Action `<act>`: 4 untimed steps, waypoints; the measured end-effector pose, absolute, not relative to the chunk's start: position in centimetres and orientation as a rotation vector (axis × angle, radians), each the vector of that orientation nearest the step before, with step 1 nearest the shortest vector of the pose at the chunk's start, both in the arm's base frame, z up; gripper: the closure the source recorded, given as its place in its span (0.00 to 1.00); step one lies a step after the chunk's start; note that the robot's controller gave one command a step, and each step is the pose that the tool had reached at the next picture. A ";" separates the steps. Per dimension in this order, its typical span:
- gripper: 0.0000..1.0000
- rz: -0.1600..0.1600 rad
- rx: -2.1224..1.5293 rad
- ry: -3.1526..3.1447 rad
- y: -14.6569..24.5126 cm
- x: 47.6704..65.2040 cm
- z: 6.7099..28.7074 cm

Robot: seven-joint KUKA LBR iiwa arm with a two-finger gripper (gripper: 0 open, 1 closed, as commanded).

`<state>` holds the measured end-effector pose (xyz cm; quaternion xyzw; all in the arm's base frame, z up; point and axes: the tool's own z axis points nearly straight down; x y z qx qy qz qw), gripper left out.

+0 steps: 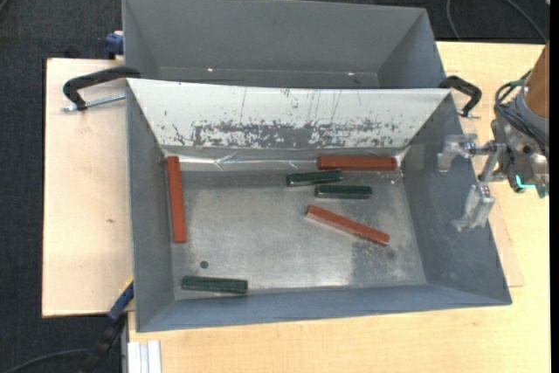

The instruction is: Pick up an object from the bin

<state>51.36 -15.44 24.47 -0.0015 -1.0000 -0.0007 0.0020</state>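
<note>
Over the right-hand sloping wall of the bin (271, 39), your gripper (472, 212) hangs above the floor; you cannot tell whether its jaws are parted or closed. This looks like the approach step, with no pick made yet. Nearest lies a red-brown bar (347, 224), flat and slantwise toward the right edge, with two dark green bars (314, 179) (343, 191) just beyond it. Next, you'd need to carry the gripper over that bar, set the jaws across its narrow width, and descend.

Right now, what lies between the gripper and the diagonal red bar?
Nothing loose: in the camera view, bare bin floor and sloped wall separate gripper from diagonal red bar.
</note>
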 end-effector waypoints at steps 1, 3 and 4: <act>0.00 -0.005 -0.416 -3.115 -5.6 53.2 6.8; 0.00 -0.004 -0.757 -3.053 -0.5 52.1 10.0; 0.00 -0.001 -1.122 -2.931 -2.8 51.1 7.0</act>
